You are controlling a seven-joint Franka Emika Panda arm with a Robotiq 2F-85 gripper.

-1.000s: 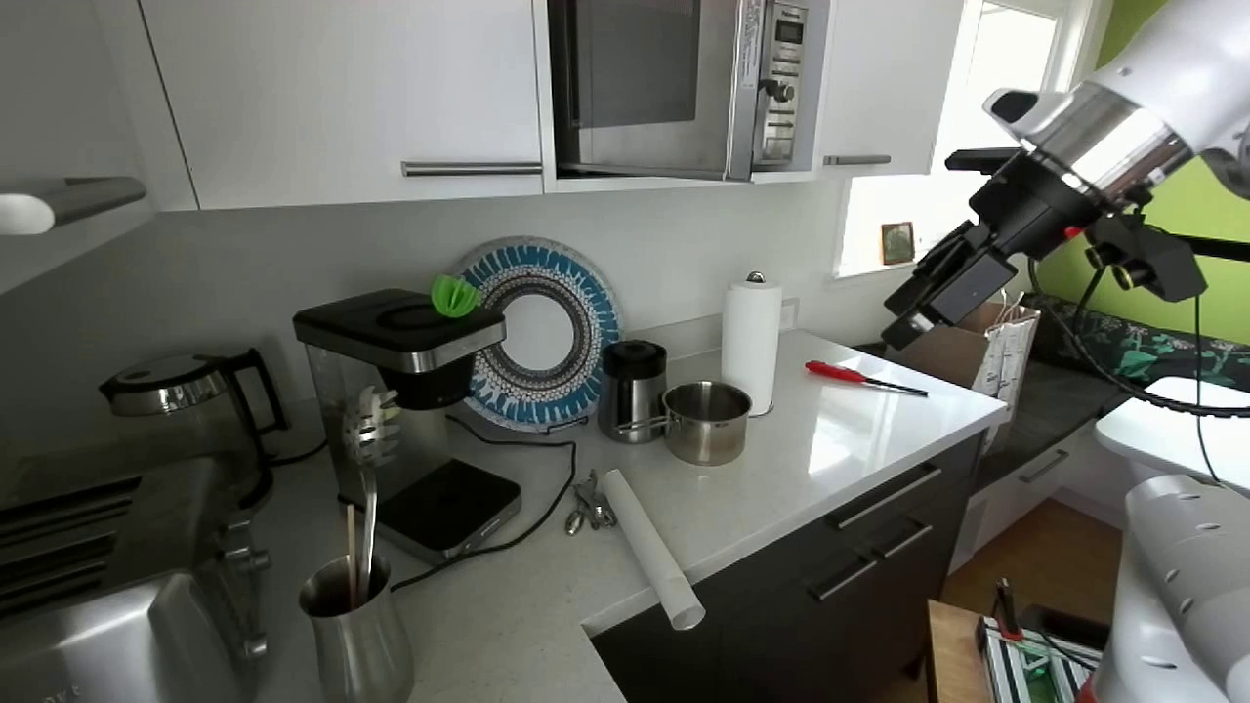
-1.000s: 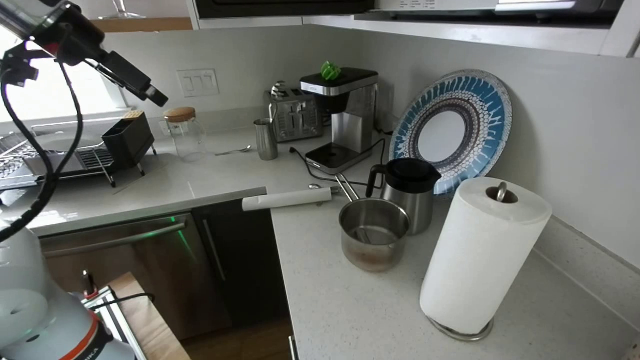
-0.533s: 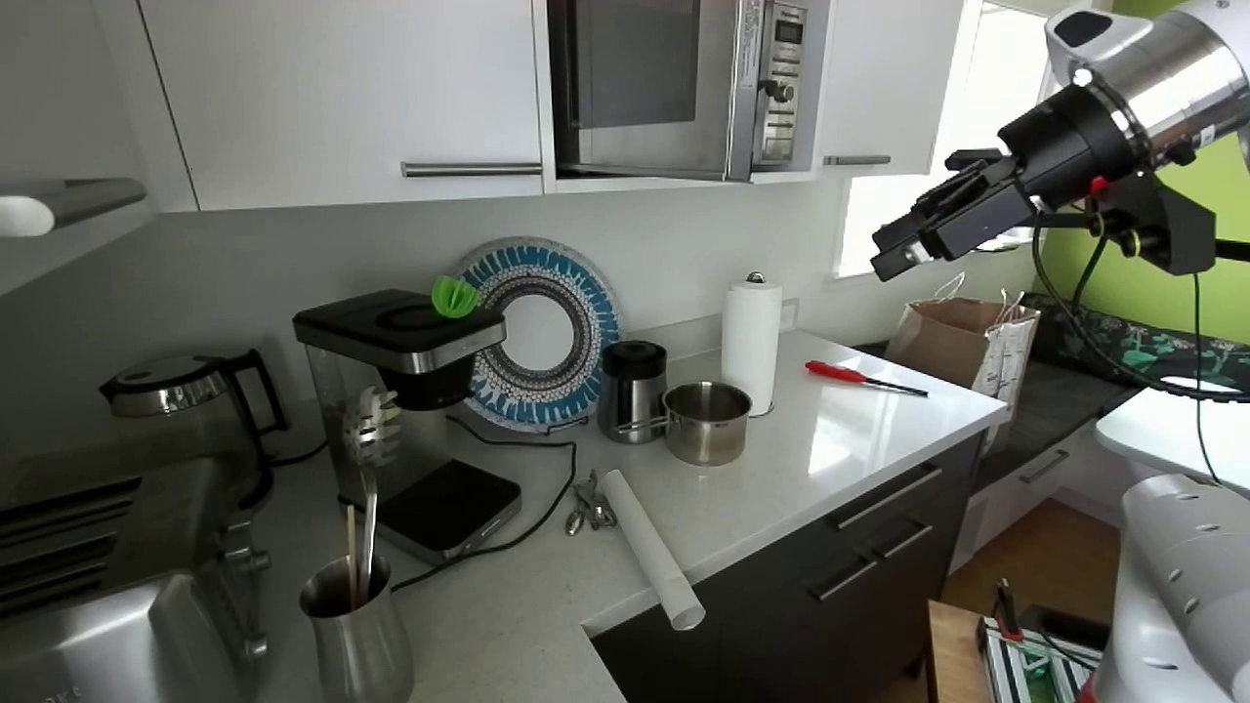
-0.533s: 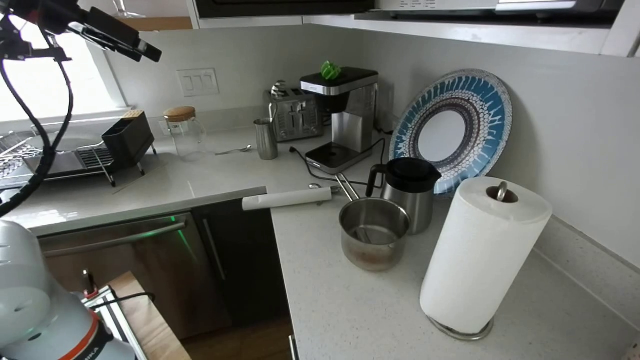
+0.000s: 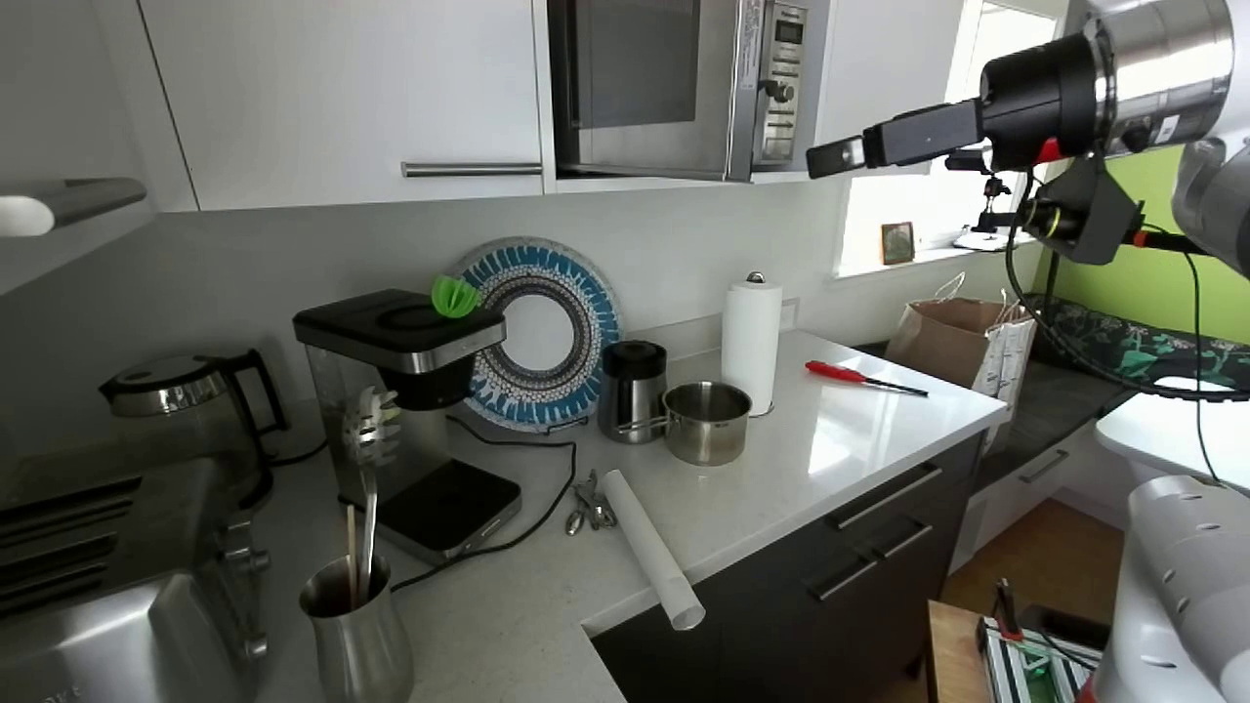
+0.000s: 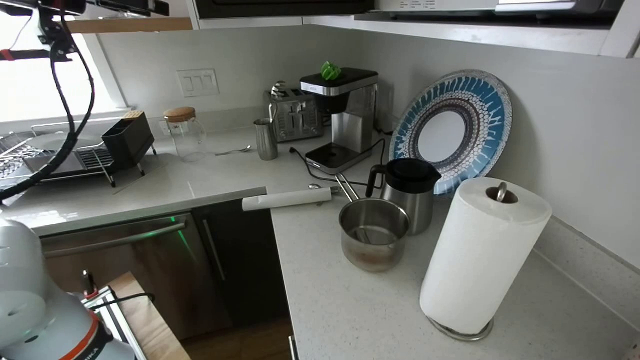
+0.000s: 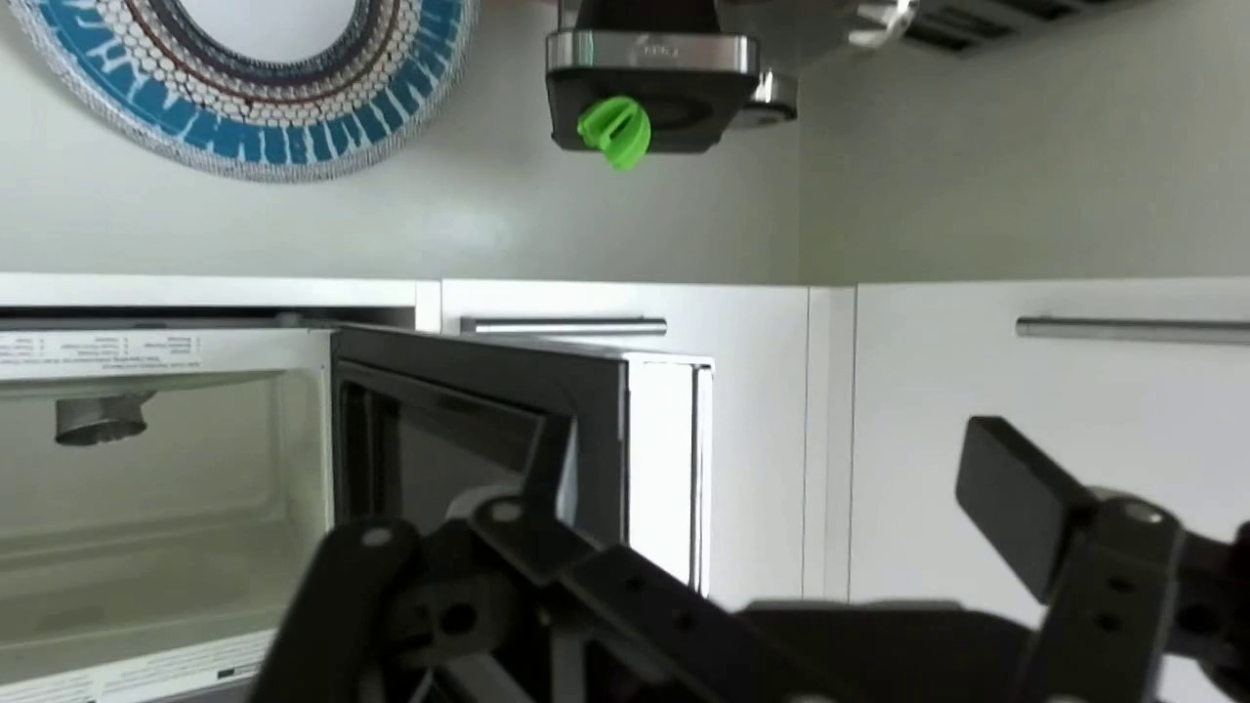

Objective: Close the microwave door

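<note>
In an exterior view we find the microwave door (image 5: 640,63) open, hinged left on the microwave (image 5: 784,78), the gripper (image 5: 836,157) to their right, jaws apart. Risk: a leftward push on the door's inner face would, we judge, swing it wider. One each counted: microwave door, microwave, gripper, saucepan (image 5: 708,434), paper towel roll (image 5: 750,347).

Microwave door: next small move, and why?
Probably ease the open gripper toward the right of the wrist view, past the free edge of the microwave door: the door stands open, and in that view one finger overlaps its inner face while the other finger lies beyond the edge. A closing push would likely have to land on the outer face.
</note>
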